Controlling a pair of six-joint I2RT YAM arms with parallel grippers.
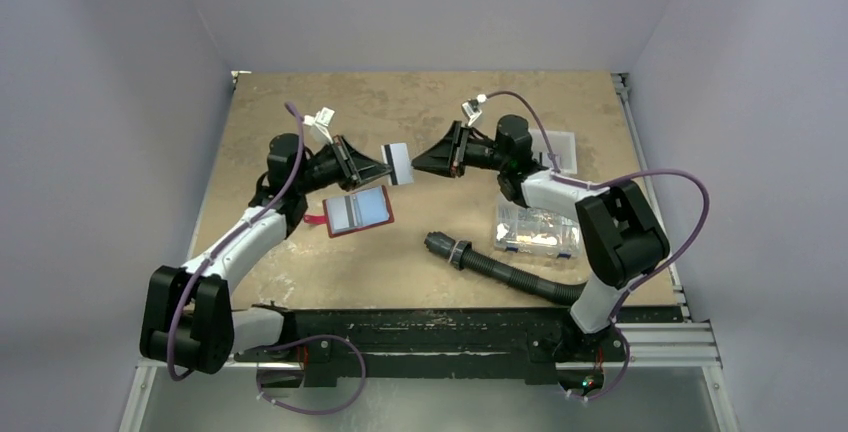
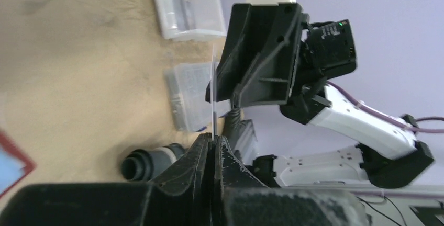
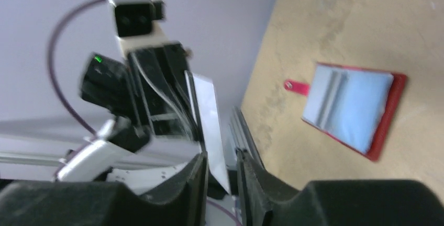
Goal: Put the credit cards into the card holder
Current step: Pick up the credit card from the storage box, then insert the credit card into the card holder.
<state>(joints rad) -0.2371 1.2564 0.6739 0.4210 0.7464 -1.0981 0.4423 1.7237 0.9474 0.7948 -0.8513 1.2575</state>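
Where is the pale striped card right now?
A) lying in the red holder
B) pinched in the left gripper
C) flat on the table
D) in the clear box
B: the left wrist view shows the left gripper shut on the card, edge-on and raised in the air.

Soft overhead light, faint shadows on tan wooden tabletop [image 1: 400, 272]. Top view sharp. Wrist views blurred, near foreground defocused; red folding card holder [image 3: 390, 108] smeared.

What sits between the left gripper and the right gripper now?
A pale credit card, pinched by the left gripper, its free end at the open right gripper; clearest in the top view.
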